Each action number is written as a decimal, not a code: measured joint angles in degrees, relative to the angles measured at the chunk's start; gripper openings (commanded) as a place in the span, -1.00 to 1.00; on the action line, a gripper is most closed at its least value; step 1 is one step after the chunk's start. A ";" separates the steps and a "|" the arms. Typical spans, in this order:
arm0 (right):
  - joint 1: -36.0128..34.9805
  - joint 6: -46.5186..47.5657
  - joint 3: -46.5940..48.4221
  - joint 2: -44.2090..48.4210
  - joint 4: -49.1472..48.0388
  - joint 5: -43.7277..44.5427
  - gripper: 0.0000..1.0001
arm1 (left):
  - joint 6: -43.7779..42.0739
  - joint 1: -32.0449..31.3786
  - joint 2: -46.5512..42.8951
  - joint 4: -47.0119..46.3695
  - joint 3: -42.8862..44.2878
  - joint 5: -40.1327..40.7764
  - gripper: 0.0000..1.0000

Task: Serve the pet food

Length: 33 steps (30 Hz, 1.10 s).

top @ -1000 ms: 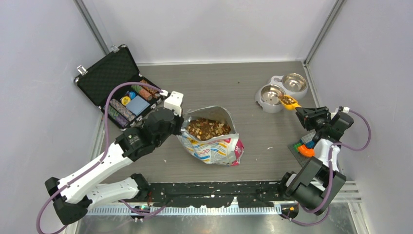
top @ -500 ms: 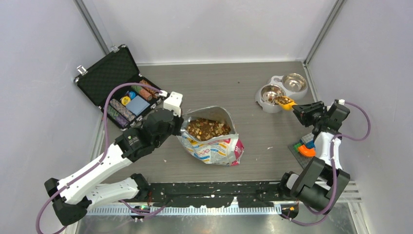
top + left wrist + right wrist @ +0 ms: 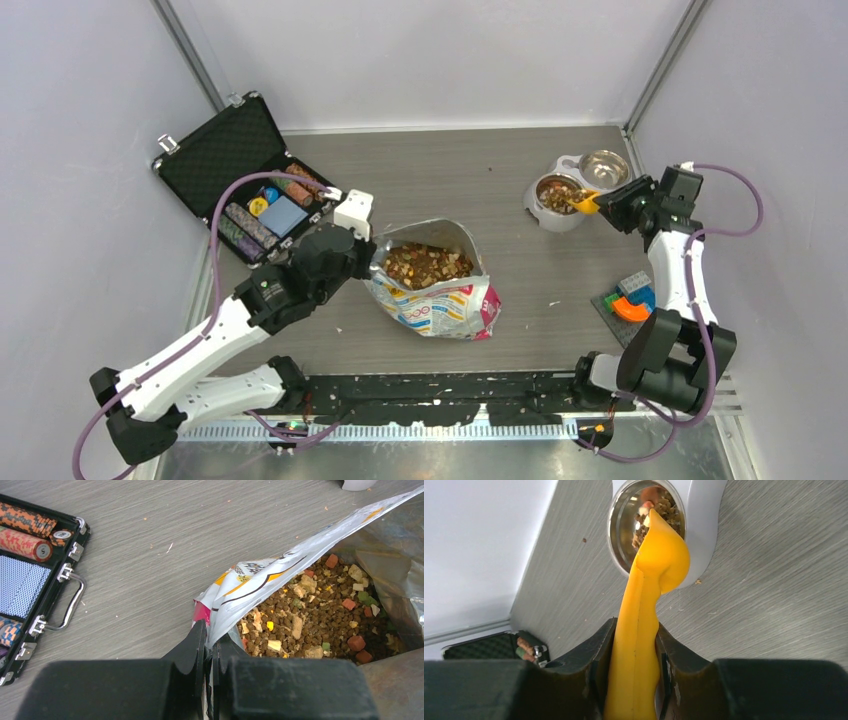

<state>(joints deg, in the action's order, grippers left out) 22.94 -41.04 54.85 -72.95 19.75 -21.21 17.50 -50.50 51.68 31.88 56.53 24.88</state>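
The pet food (image 3: pixel 428 265) is brown kibble with reddish and greenish bits, filling an open foil bag (image 3: pixel 445 308) that lies mid-table. My left gripper (image 3: pixel 365 262) is shut on the bag's left rim (image 3: pixel 250 582), pinching the foil between its fingers (image 3: pixel 197 642). My right gripper (image 3: pixel 612 208) is shut on the handle of a yellow scoop (image 3: pixel 659 560). The scoop is tipped on its side over the left steel bowl (image 3: pixel 613 530) of a white double-bowl stand (image 3: pixel 545 215). Kibble (image 3: pixel 666 511) lies in that bowl. The right bowl (image 3: pixel 603 168) holds none.
An open black case of poker chips (image 3: pixel 250 190) sits at the back left, its handle (image 3: pixel 70 605) close to the bag. Coloured toy blocks (image 3: pixel 628 300) lie near the right wall. Grey walls enclose the table on three sides.
My right arm has swung the loaded scoop left and back over the left bowl and rolled it over; kibble now lies in the bowl. The left arm has held still.
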 measured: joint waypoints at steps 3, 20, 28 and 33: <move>-1.70 1.18 2.29 -0.61 2.82 3.28 -0.89 | 0.00 0.00 -0.37 -0.02 -0.22 -0.02 -1.00; -12.17 9.60 15.63 -8.07 15.80 16.94 -0.90 | -0.02 0.00 -0.74 -0.33 -0.63 -0.04 -1.00; -19.15 12.70 19.78 -9.53 19.80 25.64 -0.90 | -0.07 0.00 -1.31 -0.37 -1.01 -0.26 -1.00; -20.65 14.34 20.81 -9.05 19.82 28.11 -0.90 | -0.11 0.00 -1.31 -0.39 -1.01 -0.28 -1.00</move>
<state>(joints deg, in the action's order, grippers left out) 2.28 -26.70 75.66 -82.00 39.57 6.90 17.39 -50.50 50.37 31.48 55.53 24.60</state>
